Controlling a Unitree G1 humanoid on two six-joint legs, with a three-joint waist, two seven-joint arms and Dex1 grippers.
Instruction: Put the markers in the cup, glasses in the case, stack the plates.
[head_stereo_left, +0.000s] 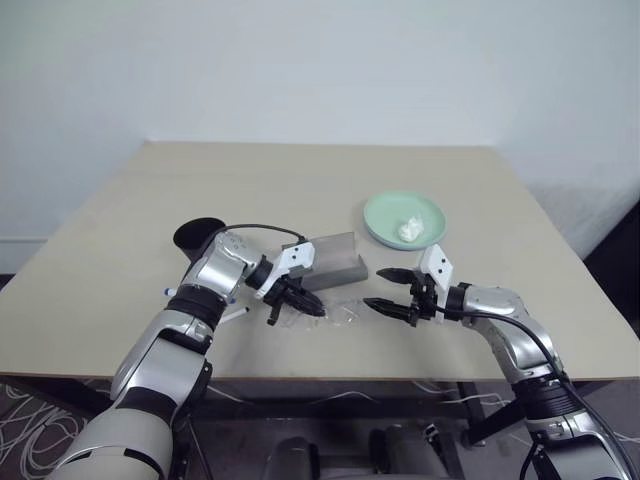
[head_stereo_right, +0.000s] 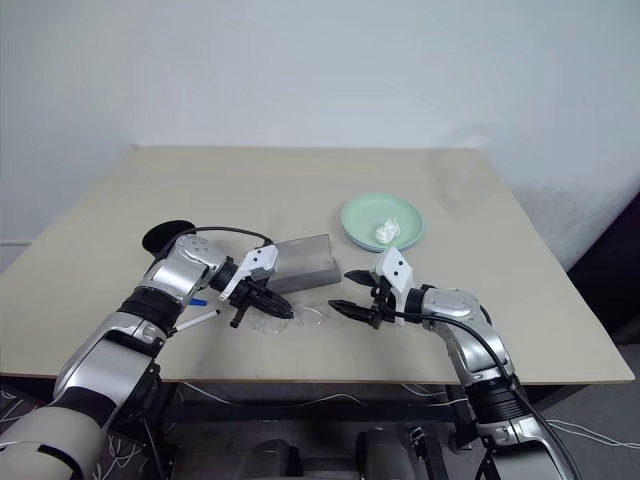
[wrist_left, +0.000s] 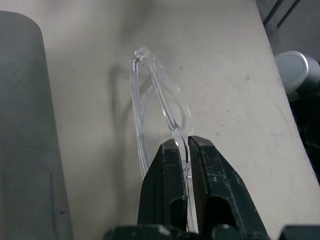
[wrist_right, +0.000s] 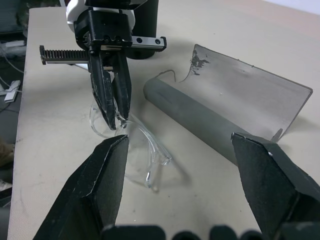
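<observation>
Your left tool (wrist_right: 112, 107) is pinching the glasses (wrist_right: 142, 150) near the surface's (head_stereo_left: 300, 180) front edge, beside the open case (wrist_right: 225, 115); your right tool (head_stereo_left: 390, 292) is waiting open: be lifting gently, keeping the frame level

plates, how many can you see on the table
2: a mint green plate with a white tissue wad on it, stacked on a blue plate, on the table's right side. Only the blue plate's rim is in sight; the rest is hidden.

White tissue wad (head_stereo_left: 409, 230), beige table (head_stereo_left: 300, 180)
</observation>
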